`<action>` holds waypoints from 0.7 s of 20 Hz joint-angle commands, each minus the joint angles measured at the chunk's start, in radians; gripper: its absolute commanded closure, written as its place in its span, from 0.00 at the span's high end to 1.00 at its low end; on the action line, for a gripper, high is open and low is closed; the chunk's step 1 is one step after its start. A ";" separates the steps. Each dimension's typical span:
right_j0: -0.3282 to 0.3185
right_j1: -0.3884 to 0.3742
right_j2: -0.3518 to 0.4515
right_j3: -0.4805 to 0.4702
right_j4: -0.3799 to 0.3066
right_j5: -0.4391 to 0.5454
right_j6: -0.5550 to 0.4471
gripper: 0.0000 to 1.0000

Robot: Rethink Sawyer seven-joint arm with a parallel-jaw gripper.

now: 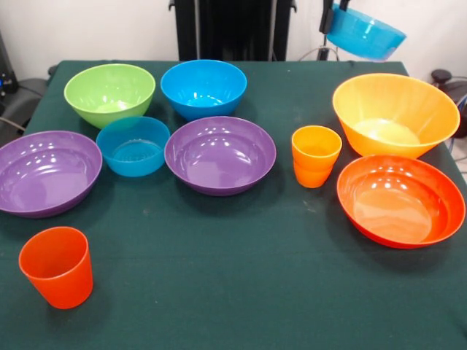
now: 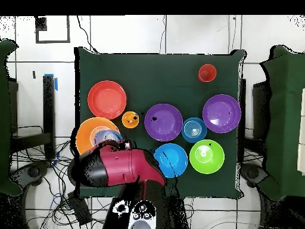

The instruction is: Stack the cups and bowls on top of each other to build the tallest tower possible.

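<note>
My gripper (image 1: 336, 12) is at the top right, shut on the rim of a small translucent blue bowl (image 1: 367, 33), held tilted in the air behind and above the large yellow-orange bowl (image 1: 395, 114). In the overhead view the held bowl (image 2: 108, 136) hangs over the yellow-orange bowl (image 2: 88, 134). On the green cloth, all apart from one another, stand a wide red-orange bowl (image 1: 400, 200), a yellow-orange cup (image 1: 316, 155), two purple bowls (image 1: 220, 154) (image 1: 47, 172), a second small translucent blue bowl (image 1: 133, 146), a medium blue bowl (image 1: 203, 87), a lime green bowl (image 1: 109, 93) and a red-orange cup (image 1: 57, 267). No tower stands.
The red and black arm (image 2: 122, 168) reaches over the table's edge by the yellow-orange bowl. The dark pedestal (image 1: 233, 29) stands behind the table. Cables and dark gear (image 1: 14, 91) lie off the table's sides.
</note>
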 commanded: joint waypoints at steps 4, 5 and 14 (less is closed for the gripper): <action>0.088 0.142 -0.018 -0.132 0.062 0.099 0.230 0.00; 0.093 0.151 -0.021 -0.141 0.066 0.100 0.232 0.00; 0.113 0.170 -0.035 -0.149 0.081 0.084 0.237 0.00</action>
